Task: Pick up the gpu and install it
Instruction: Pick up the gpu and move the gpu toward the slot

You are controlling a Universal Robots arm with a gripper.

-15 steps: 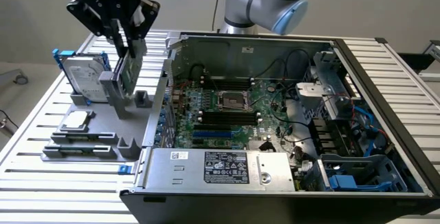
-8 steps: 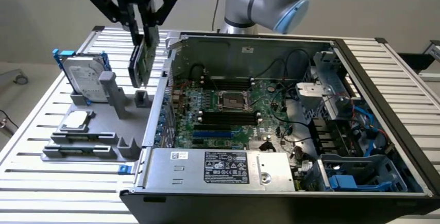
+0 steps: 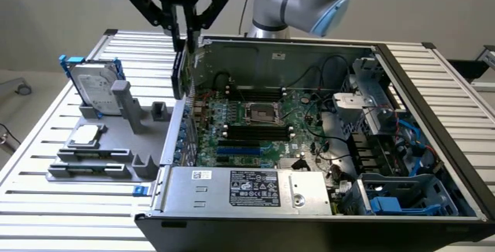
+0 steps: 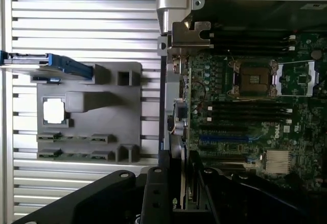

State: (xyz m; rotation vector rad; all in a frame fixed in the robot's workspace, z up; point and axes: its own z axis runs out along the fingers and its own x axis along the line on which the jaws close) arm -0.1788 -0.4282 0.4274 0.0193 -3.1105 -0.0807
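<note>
On the exterior view's left, a gray tray with a hard drive sits on the slatted table. The fingers are clamped on the gpu. It hangs upright and edge-on over the tray-side wall of the open computer case, with the motherboard to its right.

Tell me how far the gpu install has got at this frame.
Done: the gpu is picked up, hanging on edge in the claw. In hand: it is held by the open case's wall at the exterior view's left, beside the motherboard. Left: seating it; the blue expansion slots hold no card yet.
</note>
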